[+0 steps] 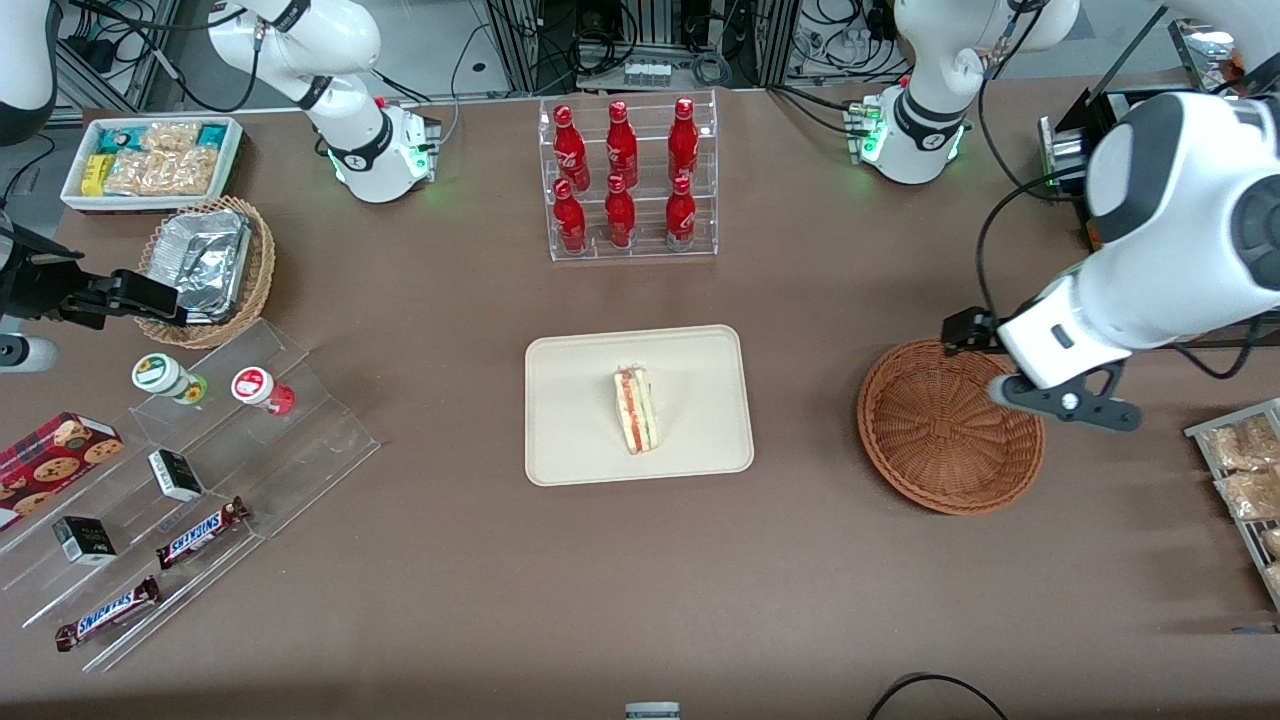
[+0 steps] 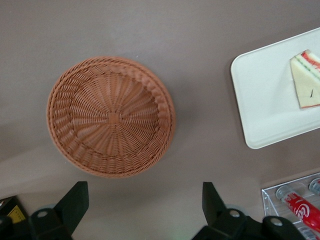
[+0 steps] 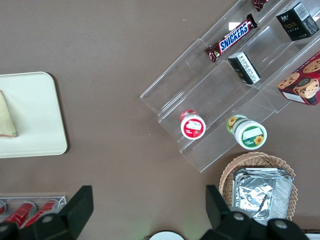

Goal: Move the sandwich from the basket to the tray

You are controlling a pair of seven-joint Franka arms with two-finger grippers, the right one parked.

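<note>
The sandwich [image 1: 636, 410] is lying on the tray [image 1: 570, 400], a flat cream-beige rectangle with rounded corners and a low rim. It is a triangular wedge of pale bread, and the front view is showing its cut edge with red, yellow and green layers. The left wrist view is showing the smooth pale face of the sandwich [image 2: 306, 80], part of its layered edge and two rounded corners of the tray [image 2: 260, 95].

The basket [image 1: 945, 430] is sitting on the brown bench [image 1: 450, 580] beside the tray, toward the working arm's end. It is a round, shallow bowl of reddish-brown woven wicker. The left wrist view is looking straight down into the basket [image 2: 111, 117], showing strands radiating from a small square centre and a braided rim; nothing is lying in it.

The gripper [image 2: 145, 210] is hovering above the bench just beside the basket. Its black jaws are standing spread wide and are holding nothing. In the front view the white arm is covering the gripper's jaws and part of the basket rim.
</note>
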